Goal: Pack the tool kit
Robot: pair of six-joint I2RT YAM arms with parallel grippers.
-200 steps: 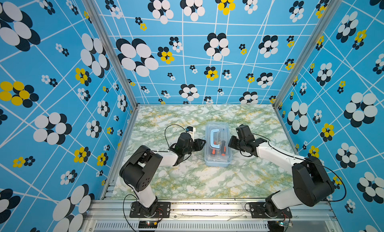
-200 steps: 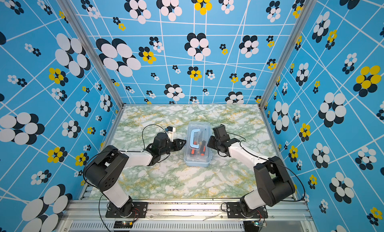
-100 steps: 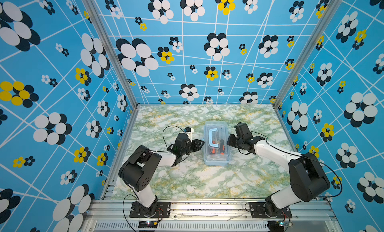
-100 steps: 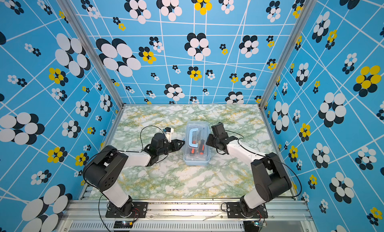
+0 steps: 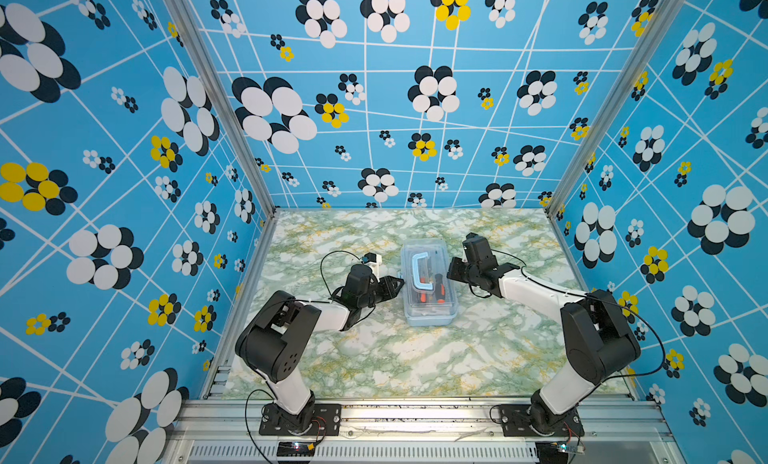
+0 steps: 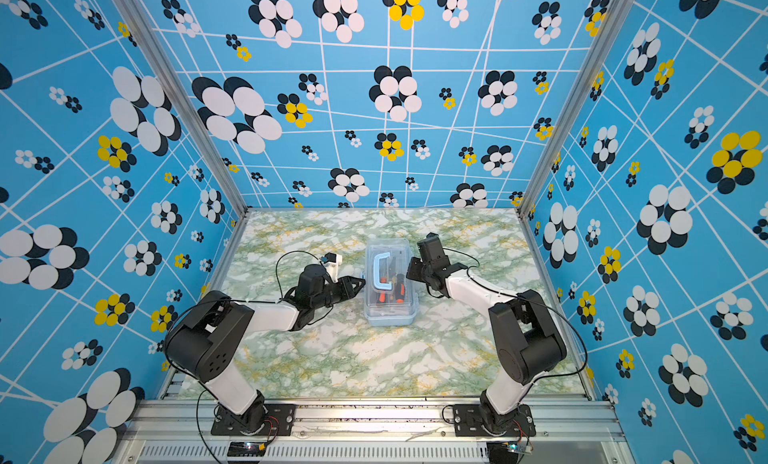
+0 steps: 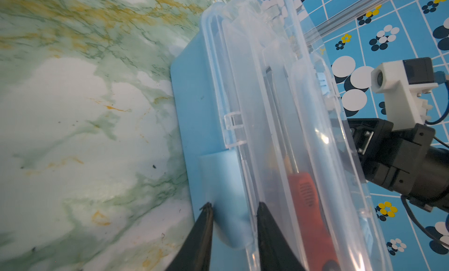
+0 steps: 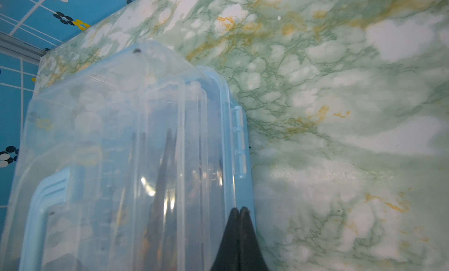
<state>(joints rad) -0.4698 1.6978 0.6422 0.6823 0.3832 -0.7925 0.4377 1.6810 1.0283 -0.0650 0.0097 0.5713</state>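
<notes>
The tool kit lies mid-table in both top views, a light-blue box under a shut clear lid with a blue handle. Orange-black screwdrivers show through the lid. My left gripper is at the box's left side. In the left wrist view, the left gripper is part open around the blue latch, one finger under the latch and one on the lid's edge. My right gripper is shut, with its tips against the rim on the hinge side.
The marble table is bounded by blue flowered walls at the back and sides, with aluminium posts in the corners. Both arm bases stand on the front rail. The right arm's wrist shows beyond the box in the left wrist view.
The box and both grippers have shifted slightly to the left. The right gripper has also moved a little farther back along the box's side. Both keep their jaws as they were.
</notes>
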